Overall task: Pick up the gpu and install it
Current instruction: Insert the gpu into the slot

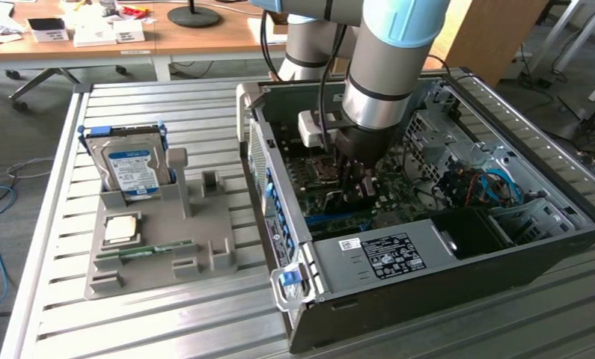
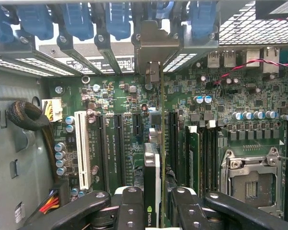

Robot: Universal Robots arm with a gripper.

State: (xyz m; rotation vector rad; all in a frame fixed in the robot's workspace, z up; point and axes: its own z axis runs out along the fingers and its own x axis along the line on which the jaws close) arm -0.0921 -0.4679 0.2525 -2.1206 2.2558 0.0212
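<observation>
The gripper (image 2: pixel 153 203) is partly closed, and its two black fingers (image 2: pixel 129 203) press against opposite faces of the gpu (image 2: pixel 152 167), holding it on edge. In the wrist view the card appears as a thin green line running away from the gripper. Its black cooler is on one face, with a green logo just beside the fingers. Its silver bracket (image 2: pixel 156 45) is at the far end, against the row of rear expansion openings and between the blue latches (image 2: pixel 117 19). The card stands over the motherboard (image 2: pixel 120 96) in line with the black expansion slots. A white slot (image 2: pixel 82 148) lies to one side and the open metal CPU socket (image 2: pixel 249 177) to the other. Whether the card's edge is seated in a slot cannot be told.

In the exterior view the arm reaches straight down into the open computer case (image 1: pixel 427 292), with the gripper (image 1: pixel 355 176) low over the board. The labelled power supply (image 1: pixel 387 254) sits near the case's front corner.

On the exterior view's left, well apart from the case, a grey holder (image 1: pixel 202 224) rests on the slatted metal surface (image 1: pixel 177 321). It holds a hard drive (image 1: pixel 132 164) standing upright, a square processor chip (image 1: pixel 123 228) lying flat, and a narrow RAM stick (image 1: pixel 147 250).
</observation>
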